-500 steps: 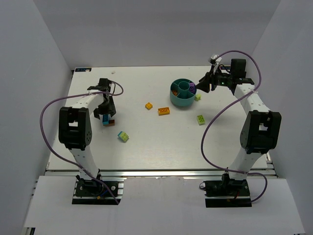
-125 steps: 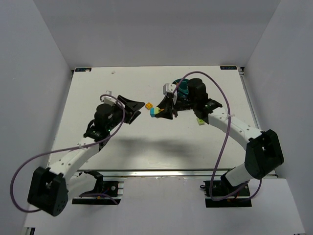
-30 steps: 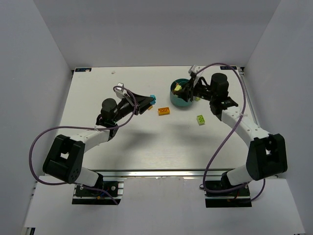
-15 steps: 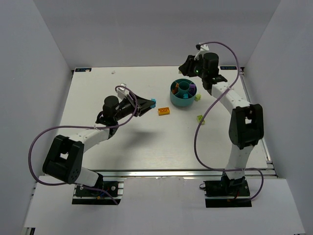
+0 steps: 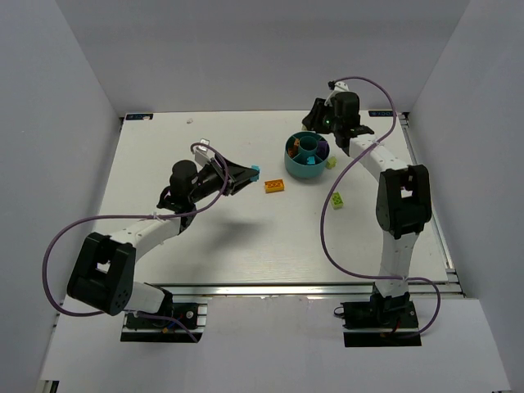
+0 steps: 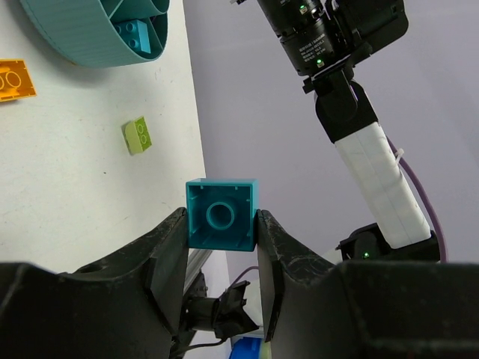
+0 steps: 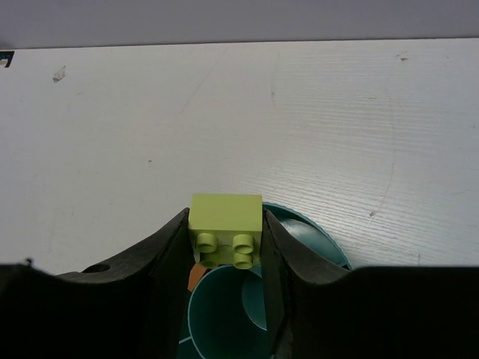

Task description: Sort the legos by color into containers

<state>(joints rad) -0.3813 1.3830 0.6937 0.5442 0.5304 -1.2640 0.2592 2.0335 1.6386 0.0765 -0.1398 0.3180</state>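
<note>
My left gripper (image 5: 250, 173) is shut on a cyan brick (image 5: 256, 170) and holds it above the table, left of the teal divided bowl (image 5: 293, 163). In the left wrist view the cyan brick (image 6: 221, 215) sits squarely between the fingers (image 6: 168, 247). My right gripper (image 7: 225, 224) is shut on a lime green brick (image 7: 224, 213) just over the bowl's far side, above the central cup (image 7: 224, 321). In the top view the right gripper (image 5: 313, 124) hovers at the bowl's back rim. The bowl holds a purple brick (image 5: 323, 149), an orange one (image 7: 196, 277) and a cyan one (image 6: 139, 33).
An orange brick (image 5: 274, 187) lies on the table left and in front of the bowl. One lime brick (image 5: 331, 163) lies against the bowl's right side, and another (image 5: 336, 200) lies nearer, to the right. White walls enclose the table.
My right gripper has swung from the bowl's right side to its far rim, now holding the lime brick. My left gripper has risen and moved to the right, and now holds the cyan brick.
</note>
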